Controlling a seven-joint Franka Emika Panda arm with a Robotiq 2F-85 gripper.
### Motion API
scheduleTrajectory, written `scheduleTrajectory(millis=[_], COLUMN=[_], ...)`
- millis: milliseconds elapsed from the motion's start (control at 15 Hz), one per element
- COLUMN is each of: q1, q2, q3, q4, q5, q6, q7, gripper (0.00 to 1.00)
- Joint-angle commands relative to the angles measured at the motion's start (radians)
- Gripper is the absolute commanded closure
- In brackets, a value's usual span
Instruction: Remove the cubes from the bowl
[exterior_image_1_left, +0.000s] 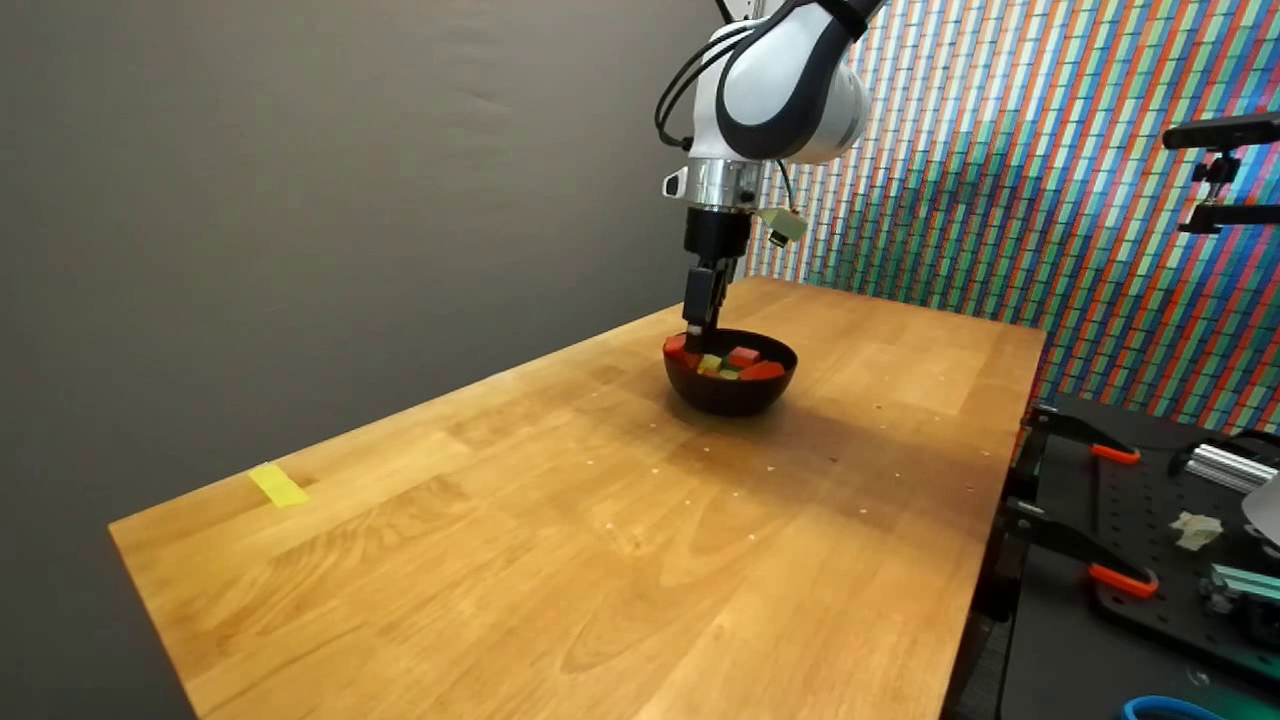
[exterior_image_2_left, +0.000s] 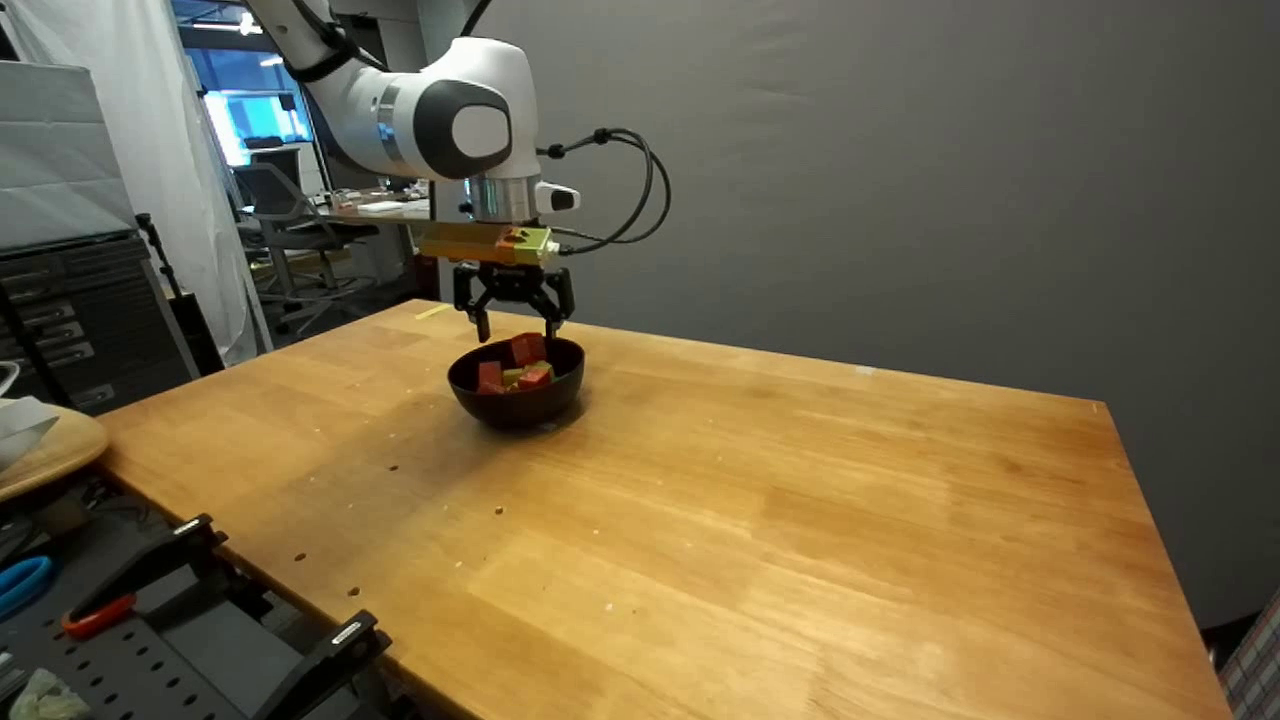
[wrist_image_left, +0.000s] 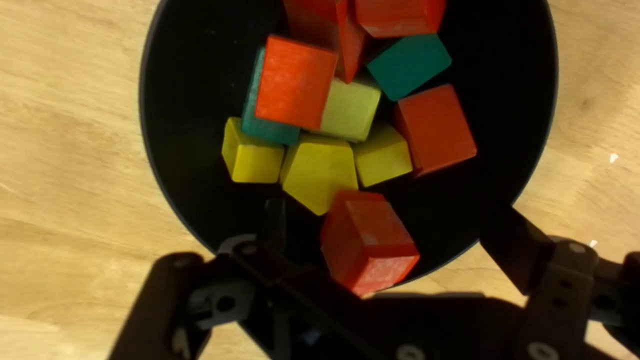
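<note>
One arm (exterior_image_1_left: 770, 90) over one black bowl (exterior_image_2_left: 515, 406) of many small cubes (wrist_image_left: 320, 172)

A grey wall (exterior_image_2_left: 850, 180) backs the wooden table (exterior_image_2_left: 760, 500), on which the bowl stands upright. The arm extends into both exterior views from the top, bends at the wrist and points its gripper (exterior_image_2_left: 517, 331) down, close to vertical, over the side of the bowl nearer the wall.

The bowl looks smooth and stiff and is probably light, so a push on its rim could slide it; better to leave it alone and draw the cubes out singly.

The gripper is spread wide and grips nothing. In the wrist view its fingers (wrist_image_left: 517, 247) stand to either side of the nearest red block (wrist_image_left: 370, 240), with a plain gap on one side; whether the other finger touches it, I cannot tell.

All the cubes in sight lie inside the bowl, red, yellow, yellow-green and teal, some resting on others. They look like painted wood: I expect them light, hard and sturdy, perhaps a little slick. A few have slanted faces where a pinch could slip, so take two parallel sides. The red block looks tilted by the bowl's wall and may turn when squeezed; squaring the fingers to its flat sides should help.
</note>
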Motion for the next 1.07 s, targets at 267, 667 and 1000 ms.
scheduleTrajectory(millis=[267,667,1000], q1=[-0.022,-0.033,-0.034], q2=[0.070,0.052,-0.150], q3=[0.016,0.015,0.054], q4=[0.071,0.066,-0.038], q5=[-0.002,0.004,0.009], q6=[0.033,0.035,-0.039], q7=[0.017,0.050,0.009], gripper=[0.38,0.83,0.84])
